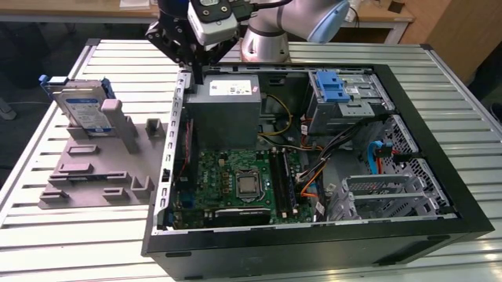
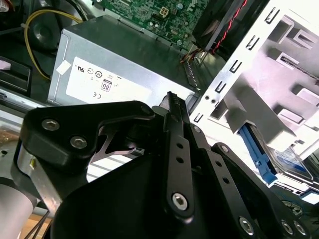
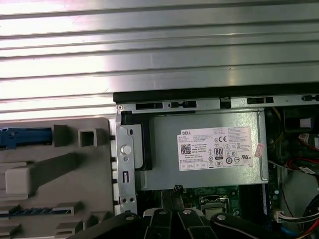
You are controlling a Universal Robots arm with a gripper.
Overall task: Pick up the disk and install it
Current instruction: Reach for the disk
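arm (image 1: pixel 306 20) comes in from the far side of the table, wrist bent over, gripper (image 1: pixel 195 73) pointing straight down

it hangs over the far corner of the open computer case (image 1: pixel 314 247), on the exterior view's left, just above the edge of the grey power supply box (image 1: pixel 223 111)

fingers (image 2: pixel 172 107) pressed together into one tip in the second wrist view, nothing pinched between them; the tip sits just above the box's labelled face

disk (image 1: pixel 84 108) not picked up: it stands on edge in a slot at the far end of the grey fixture (image 1: pixel 94 176), outside the case on the exterior view's left, label facing out, blue rail frame round it. Well apart from the gripper, with the case's side wall between them

inside the case: green motherboard (image 1: pixel 235 182) nearer the camera than the power supply, blue latch piece (image 1: pixel 335 88) on the drive cage at the far end toward the exterior view's right, loose cables between

case and fixture both sit on a slatted aluminium table (image 1: pixel 79 247); wooden desk (image 1: pixel 377 14) behind it, dark floor off to the exterior view's left
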